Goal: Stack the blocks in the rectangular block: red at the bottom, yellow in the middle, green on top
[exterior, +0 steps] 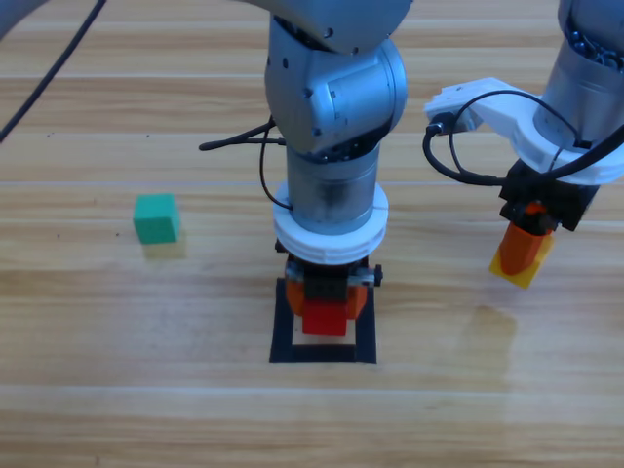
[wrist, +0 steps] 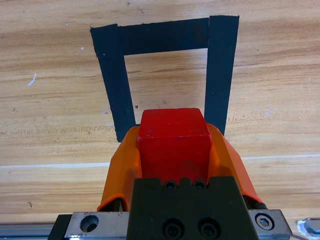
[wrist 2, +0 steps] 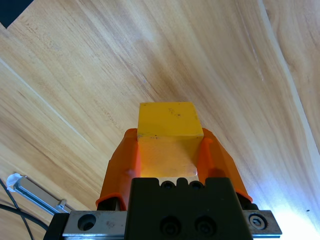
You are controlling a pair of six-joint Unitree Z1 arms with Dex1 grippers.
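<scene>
Three cubes: left pincer (exterior: 325,310) clamps red (exterior: 325,318) over the tape square (exterior: 283,331), right pincer (exterior: 526,249) clamps yellow (exterior: 517,261), green (exterior: 156,217) lies alone on the surface (exterior: 146,390).

Left arm (exterior: 331,127) over tape outline (exterior: 283,331); green cube (exterior: 156,217) unobstructed.

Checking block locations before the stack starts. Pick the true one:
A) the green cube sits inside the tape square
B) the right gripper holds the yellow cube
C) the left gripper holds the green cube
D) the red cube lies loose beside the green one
B: the right gripper is shut on the yellow cube, off to the right of the tape square.
</scene>
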